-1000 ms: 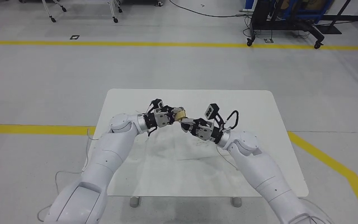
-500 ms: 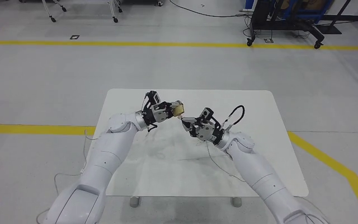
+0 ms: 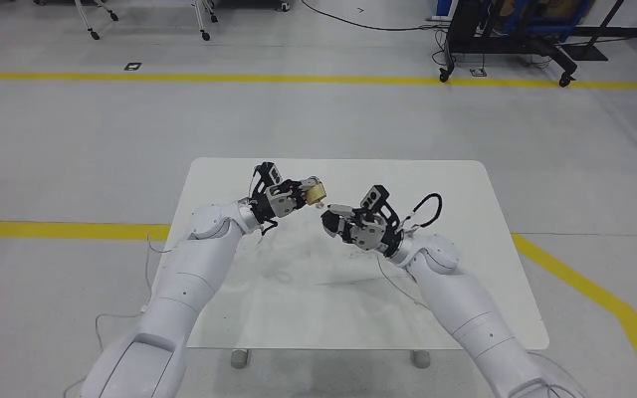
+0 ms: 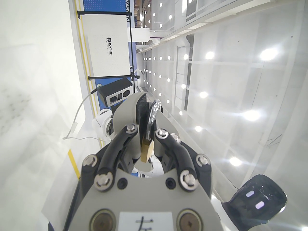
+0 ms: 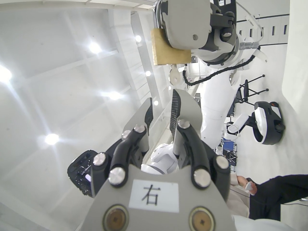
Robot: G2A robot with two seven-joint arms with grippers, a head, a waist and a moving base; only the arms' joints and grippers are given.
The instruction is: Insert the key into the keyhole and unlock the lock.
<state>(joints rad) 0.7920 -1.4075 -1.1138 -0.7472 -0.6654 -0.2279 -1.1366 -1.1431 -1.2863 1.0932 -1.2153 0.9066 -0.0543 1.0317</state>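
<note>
My left gripper (image 3: 302, 195) is shut on a brass padlock (image 3: 317, 189) and holds it in the air above the white table (image 3: 448, 189). In the left wrist view the padlock (image 4: 146, 150) sits between the fingers, its silver shackle (image 4: 153, 112) pointing outward. In the right wrist view a silver key (image 5: 174, 76) sticks out of the underside of the padlock (image 5: 166, 50), with the left gripper (image 5: 185, 13) clamped on the body. My right gripper (image 5: 163, 103) stands open a short way from the key head, with nothing between its fingers. In the top view the right gripper (image 3: 335, 220) is just right of the padlock.
Both arms hover over the table's middle, a little toward its far edge. A thin white cable (image 3: 398, 284) trails across the tabletop under the right arm. A black wheeled rack (image 3: 518, 40) stands on the floor far behind the table.
The grippers, which met at the padlock a second ago, have come apart. The left one carried the padlock toward the table's far side; the right one drew back slightly.
</note>
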